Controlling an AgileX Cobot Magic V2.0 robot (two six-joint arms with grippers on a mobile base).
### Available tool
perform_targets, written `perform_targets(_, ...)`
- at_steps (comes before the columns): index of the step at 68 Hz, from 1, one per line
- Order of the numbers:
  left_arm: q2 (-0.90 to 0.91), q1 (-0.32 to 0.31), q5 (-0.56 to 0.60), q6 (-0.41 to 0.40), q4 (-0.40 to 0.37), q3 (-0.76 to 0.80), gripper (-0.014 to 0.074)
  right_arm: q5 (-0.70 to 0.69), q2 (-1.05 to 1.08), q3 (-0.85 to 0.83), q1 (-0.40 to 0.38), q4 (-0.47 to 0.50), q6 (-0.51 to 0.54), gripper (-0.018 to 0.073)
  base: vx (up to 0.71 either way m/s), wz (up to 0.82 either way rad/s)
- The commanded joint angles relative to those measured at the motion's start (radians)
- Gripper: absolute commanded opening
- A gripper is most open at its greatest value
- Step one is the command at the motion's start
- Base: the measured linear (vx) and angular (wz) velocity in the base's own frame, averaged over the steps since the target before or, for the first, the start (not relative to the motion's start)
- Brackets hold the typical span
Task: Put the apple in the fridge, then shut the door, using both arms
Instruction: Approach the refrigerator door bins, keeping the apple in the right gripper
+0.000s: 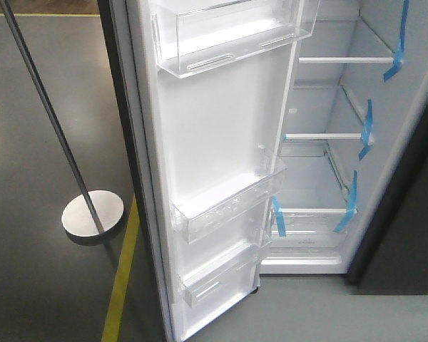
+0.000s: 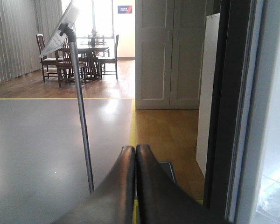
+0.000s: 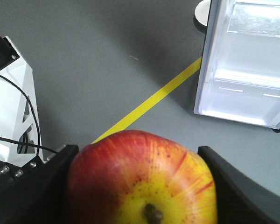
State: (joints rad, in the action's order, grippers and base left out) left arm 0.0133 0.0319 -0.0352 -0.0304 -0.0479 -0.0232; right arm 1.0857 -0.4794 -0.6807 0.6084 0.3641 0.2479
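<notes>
The apple (image 3: 140,182) sits tight in the right pincer (image 3: 137,156), seen only by the right wrist camera. The left pincer (image 2: 135,156) is pressed together, holding nothing. The front view shows the fridge (image 1: 317,174), its door (image 1: 214,128) wide open, beside a pole stand (image 1: 93,214) and yellow floor line (image 1: 121,285).

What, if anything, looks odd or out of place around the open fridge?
Blue tape strips slant across the shelf ends inside the fridge. Nothing looks spilled or damaged. The apple sits squarely in the right end effector.
</notes>
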Motion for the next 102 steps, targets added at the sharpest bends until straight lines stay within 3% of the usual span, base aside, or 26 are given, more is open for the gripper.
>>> perform_targets(1,0.013,0.001,0.075,-0.009,-0.007,-0.006,-0.0006,-0.058,-0.005,-0.026,-0.001,0.021,0.007,0.0193,0.11,-0.04)
perform_targets(102,0.013,0.001,0.075,-0.009,-0.007,-0.006,-0.0006,-0.058,-0.005,-0.026,-0.001,0.021,0.007,0.0193,0.08,-0.03)
